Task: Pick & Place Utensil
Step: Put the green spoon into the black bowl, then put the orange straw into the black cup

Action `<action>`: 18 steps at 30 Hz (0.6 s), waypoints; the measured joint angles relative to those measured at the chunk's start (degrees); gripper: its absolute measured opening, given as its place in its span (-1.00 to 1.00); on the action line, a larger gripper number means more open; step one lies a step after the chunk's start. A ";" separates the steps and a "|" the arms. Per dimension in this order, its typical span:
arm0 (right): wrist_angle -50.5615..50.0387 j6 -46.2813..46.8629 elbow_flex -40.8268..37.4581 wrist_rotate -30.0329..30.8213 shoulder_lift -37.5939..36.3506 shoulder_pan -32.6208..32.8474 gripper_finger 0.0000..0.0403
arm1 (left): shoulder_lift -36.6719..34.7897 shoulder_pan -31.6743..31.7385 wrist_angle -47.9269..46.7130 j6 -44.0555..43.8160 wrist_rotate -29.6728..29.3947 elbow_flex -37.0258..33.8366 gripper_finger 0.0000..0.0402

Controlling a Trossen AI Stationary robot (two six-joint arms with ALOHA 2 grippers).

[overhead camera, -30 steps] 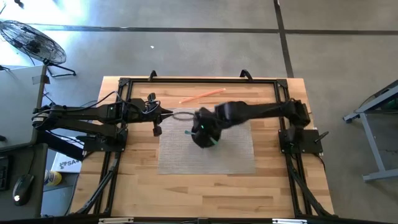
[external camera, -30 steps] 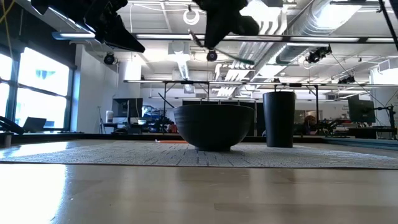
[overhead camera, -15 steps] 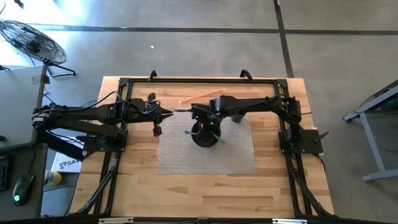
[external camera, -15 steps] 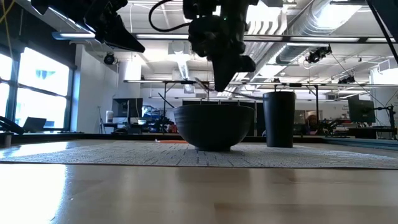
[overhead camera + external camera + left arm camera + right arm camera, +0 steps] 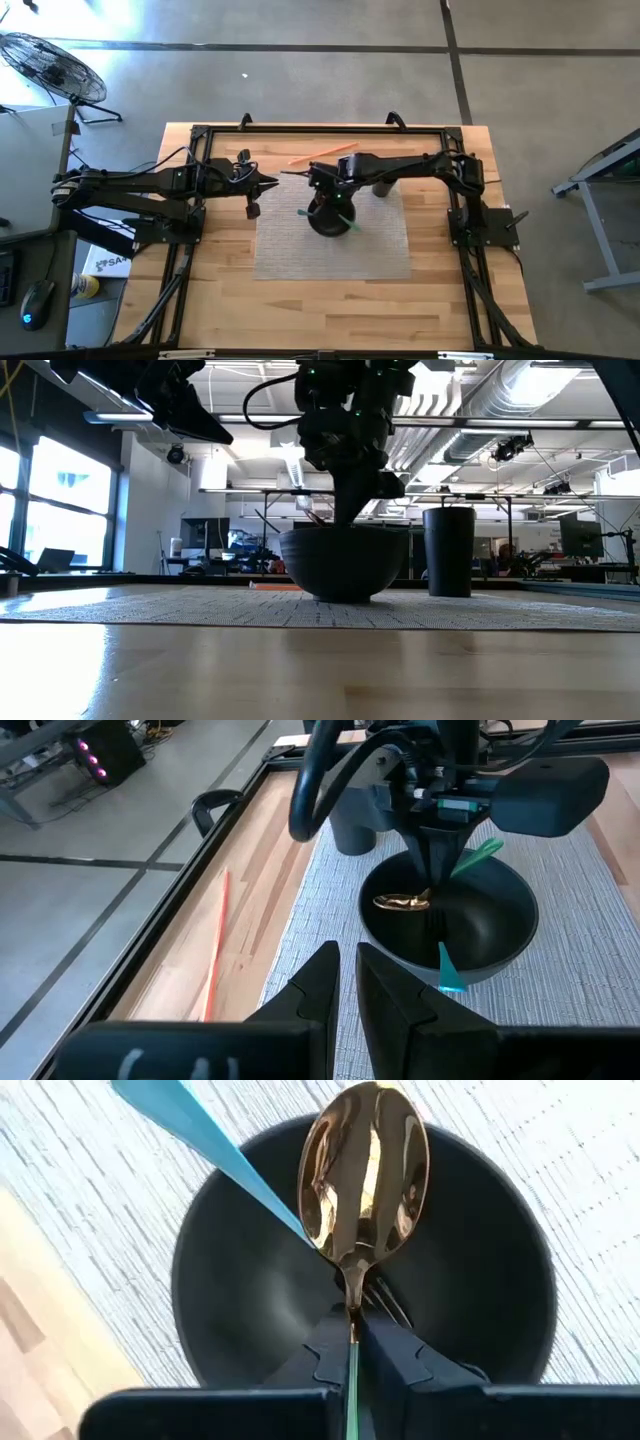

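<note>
A black bowl (image 5: 328, 222) (image 5: 343, 565) stands on a grey woven mat (image 5: 385, 245). A blue utensil (image 5: 205, 1135) (image 5: 448, 970) leans out over its rim, and fork tines (image 5: 388, 1306) show inside. My right gripper (image 5: 336, 197) (image 5: 346, 510) hangs over the bowl, shut on a gold spoon (image 5: 365, 1170) (image 5: 403, 902). My left gripper (image 5: 272, 181) (image 5: 347, 965) waits, shut, left of the bowl and above the mat's far left corner. My right gripper pinches the gold spoon between its two fingers at the thin neck (image 5: 350, 1302) just behind the spoon's head. The fingers point down from above and the handle runs back between them. The spoon is lifted clear, its head (image 5: 400, 903) down inside the bowl's mouth.
A tall dark cup (image 5: 382, 187) (image 5: 448, 550) stands on the mat's far edge, right of the bowl. An orange utensil (image 5: 325, 153) (image 5: 215, 940) lies on the wood beyond the mat. A black frame rail (image 5: 320, 130) runs along the far edge.
My right gripper has come down from high above the table toward the bowl, carrying the gold spoon, and now reaches the bowl's rim with the spoon's head inside. It has stayed shut on the spoon.
</note>
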 joint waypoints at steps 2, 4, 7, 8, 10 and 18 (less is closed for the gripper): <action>0.14 -0.08 -0.02 -0.15 0.00 0.00 -0.93 | 0.00 0.00 0.00 0.00 0.00 0.00 -0.83; 0.23 -0.31 -0.02 -0.21 0.00 0.00 -0.90 | 0.00 0.00 0.00 0.00 0.00 0.00 -0.83; 0.26 -1.27 0.00 1.76 0.00 0.13 -0.85 | 0.00 0.00 0.00 0.00 0.00 0.00 -0.83; 0.22 -1.40 0.00 2.55 0.00 0.15 -0.85 | 0.00 0.00 0.00 0.00 0.01 0.00 -0.83; 0.25 -1.45 -0.02 3.40 0.00 0.13 -0.85 | 0.00 0.00 0.00 0.00 0.00 0.00 -0.83; 1.43 -1.46 0.00 3.62 0.00 0.13 -0.85 | -0.01 0.00 0.00 0.00 0.00 0.00 -0.83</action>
